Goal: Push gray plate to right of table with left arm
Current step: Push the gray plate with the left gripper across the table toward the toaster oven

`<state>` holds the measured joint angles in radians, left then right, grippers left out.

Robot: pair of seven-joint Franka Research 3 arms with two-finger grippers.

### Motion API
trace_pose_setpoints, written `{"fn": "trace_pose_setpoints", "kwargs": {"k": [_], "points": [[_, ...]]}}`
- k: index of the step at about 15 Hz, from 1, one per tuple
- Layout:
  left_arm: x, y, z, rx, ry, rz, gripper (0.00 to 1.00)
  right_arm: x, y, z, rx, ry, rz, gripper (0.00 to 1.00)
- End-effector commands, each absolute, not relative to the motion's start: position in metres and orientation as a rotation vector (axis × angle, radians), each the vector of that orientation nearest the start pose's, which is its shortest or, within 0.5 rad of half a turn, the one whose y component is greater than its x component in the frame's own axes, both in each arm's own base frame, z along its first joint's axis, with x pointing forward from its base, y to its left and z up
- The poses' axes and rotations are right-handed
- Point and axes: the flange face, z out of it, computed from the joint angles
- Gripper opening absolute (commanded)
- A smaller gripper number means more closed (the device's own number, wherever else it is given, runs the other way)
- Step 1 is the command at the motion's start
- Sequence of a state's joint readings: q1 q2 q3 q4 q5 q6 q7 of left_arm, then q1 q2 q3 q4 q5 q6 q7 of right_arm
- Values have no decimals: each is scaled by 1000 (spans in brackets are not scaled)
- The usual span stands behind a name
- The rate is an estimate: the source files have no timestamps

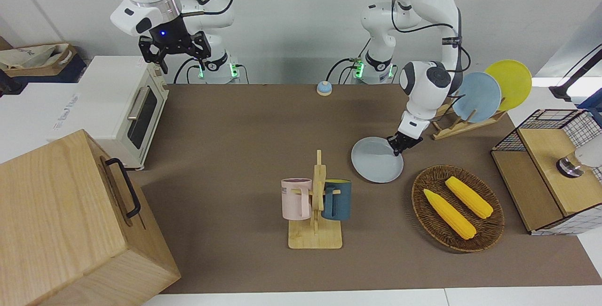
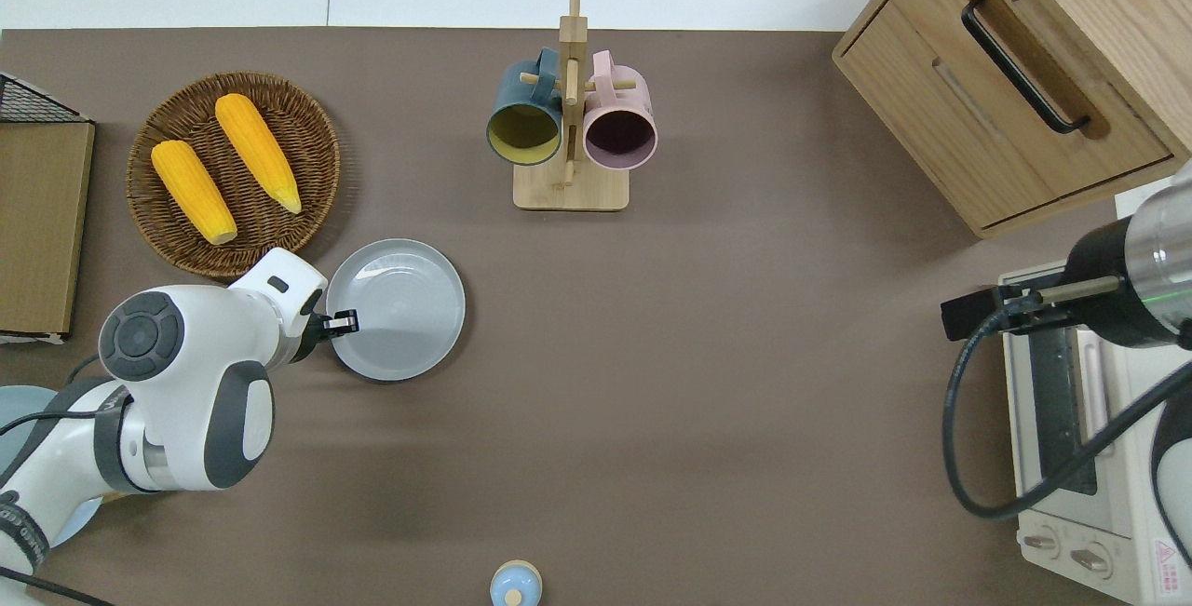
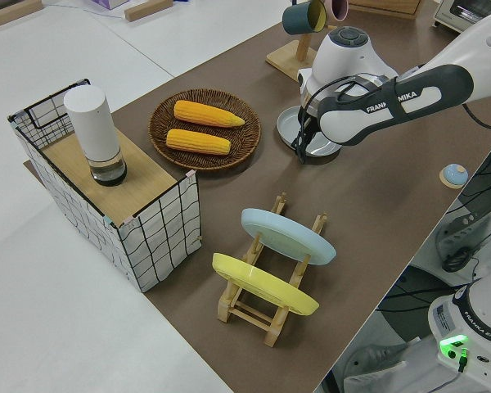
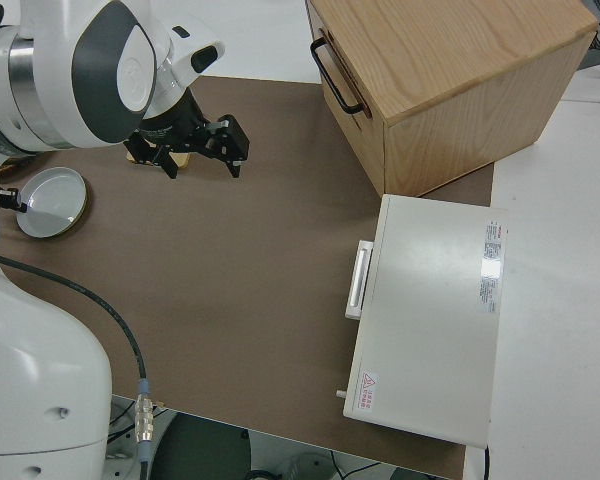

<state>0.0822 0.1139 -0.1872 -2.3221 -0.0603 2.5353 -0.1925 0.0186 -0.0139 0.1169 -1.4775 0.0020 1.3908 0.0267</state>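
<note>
The gray plate [image 1: 376, 160] lies flat on the brown table [image 1: 244, 122], between the wicker basket and the mug rack; it also shows in the overhead view [image 2: 399, 308]. My left gripper [image 1: 399, 145] is down at table height and touches the plate's rim on the side toward the left arm's end of the table, as the overhead view [image 2: 343, 320] shows. My right arm is parked, its gripper [image 1: 181, 61] open and empty.
A wicker basket [image 2: 307, 122] with two corn cobs lies beside the plate. The mug rack [image 2: 570, 187] stands farther from the robots. A dish rack [image 1: 463, 127], a wire basket box [image 1: 583, 122], a wooden cabinet [image 2: 1024, 75], a toaster oven [image 1: 122, 108] and a bell [image 2: 515, 583] ring the table.
</note>
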Motion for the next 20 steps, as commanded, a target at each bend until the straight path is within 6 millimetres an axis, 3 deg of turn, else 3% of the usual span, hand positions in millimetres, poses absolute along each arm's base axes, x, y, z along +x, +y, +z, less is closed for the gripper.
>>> {"fn": "trace_pose_setpoints", "kwargs": {"k": [1, 10, 20], "points": [[516, -69, 282, -3186, -224, -91, 0, 524, 71, 664, -3131, -161, 121, 983], [500, -149, 284, -3185, -357, -75, 0, 524, 70, 664, -3131, -159, 121, 983], [462, -244, 283, -3157, -577, -44, 0, 524, 70, 664, -3131, -159, 121, 983]]}}
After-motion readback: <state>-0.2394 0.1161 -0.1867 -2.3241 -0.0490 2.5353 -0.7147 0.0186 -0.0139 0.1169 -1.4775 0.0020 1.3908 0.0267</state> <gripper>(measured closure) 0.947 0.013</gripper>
